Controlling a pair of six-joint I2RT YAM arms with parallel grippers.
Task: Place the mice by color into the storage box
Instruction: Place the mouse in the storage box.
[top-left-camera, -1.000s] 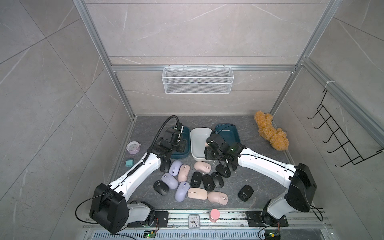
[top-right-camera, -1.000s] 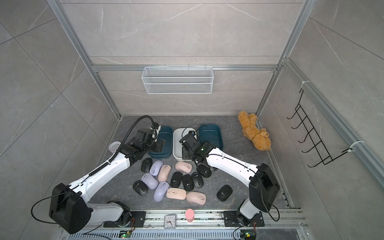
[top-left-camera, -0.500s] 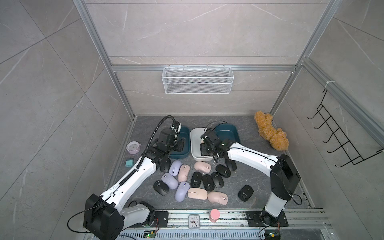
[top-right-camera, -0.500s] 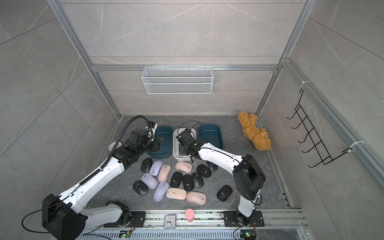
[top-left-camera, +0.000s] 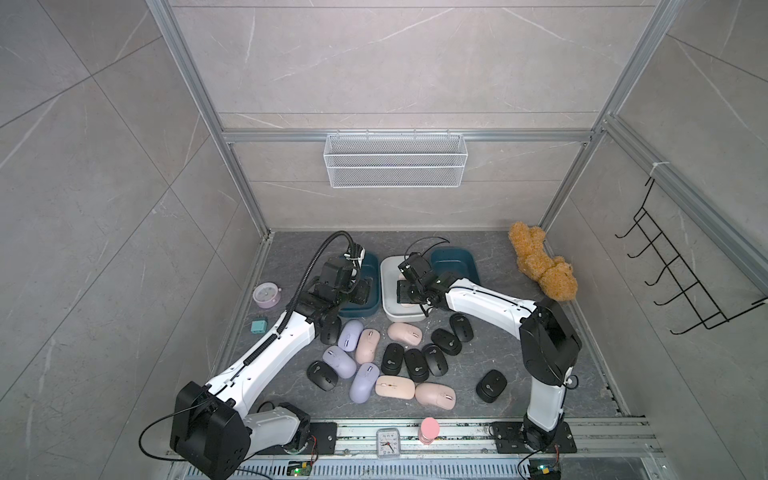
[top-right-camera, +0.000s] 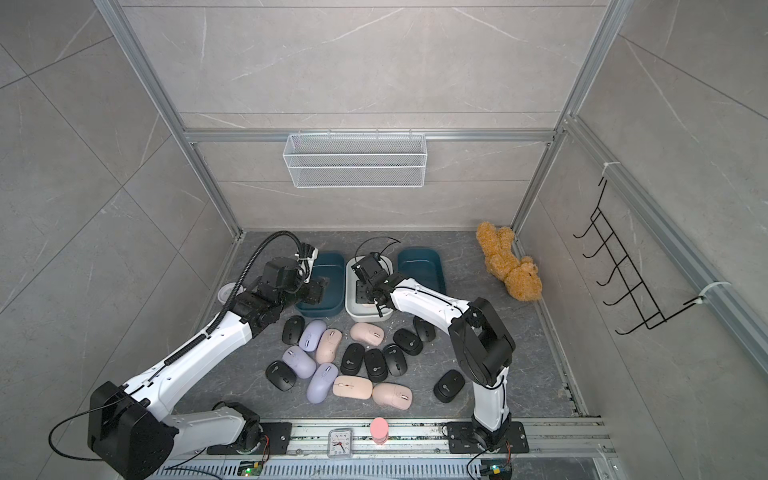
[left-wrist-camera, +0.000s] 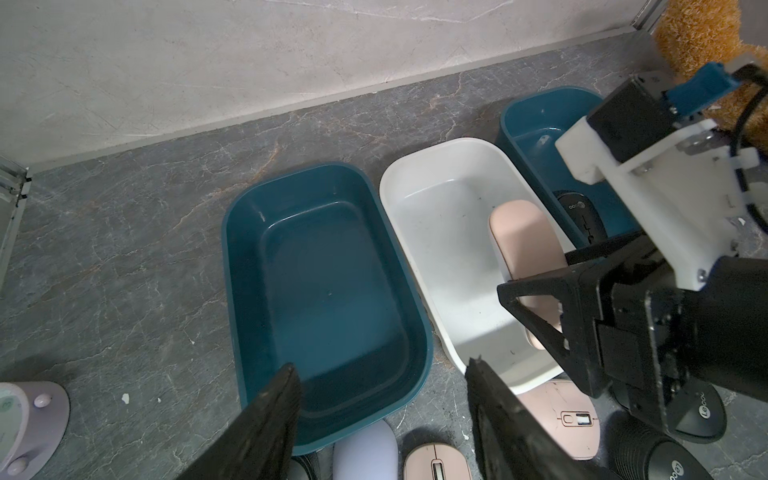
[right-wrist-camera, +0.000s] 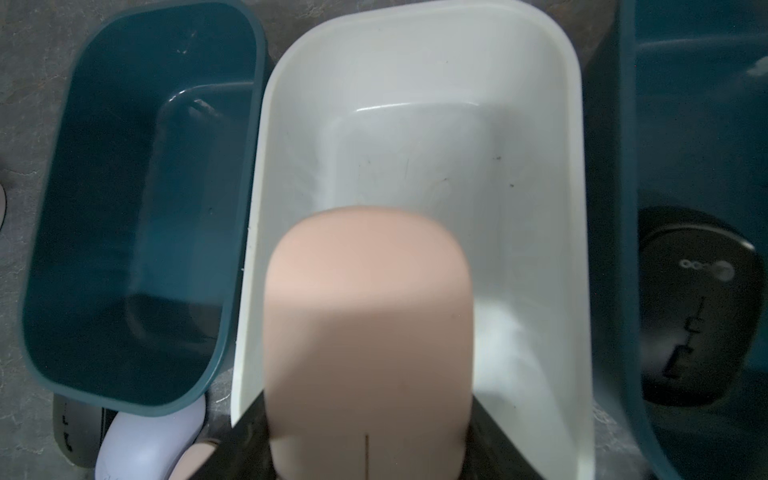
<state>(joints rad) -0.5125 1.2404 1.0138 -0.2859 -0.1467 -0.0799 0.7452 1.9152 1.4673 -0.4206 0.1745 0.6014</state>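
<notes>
Since a second ago the right arm swung from the loose mice (top-left-camera: 368, 345) to the white box (left-wrist-camera: 440, 232); the left arm barely shifted. Right pincer (top-left-camera: 409, 293) pinches a pink mouse (right-wrist-camera: 370, 324) by its sides, inside the white box's rim; touching the bottom or not, cannot tell. Left pincer (left-wrist-camera: 382, 368) is spread and empty, over the near end of the left teal box (left-wrist-camera: 328, 291), which holds nothing. That box sits at 9 o'clock of the white one, and the right teal box (left-wrist-camera: 536, 137) at 3 o'clock. The wrist views show a black mouse (left-wrist-camera: 582, 216) in the right teal box; in both top views the right arm hides it. The pink mouse is pale, smooth and matte, with a rounded end and a thin seam line. The boxes lie at 12 o'clock of the loose mice on the desk (top-left-camera: 519, 374).
</notes>
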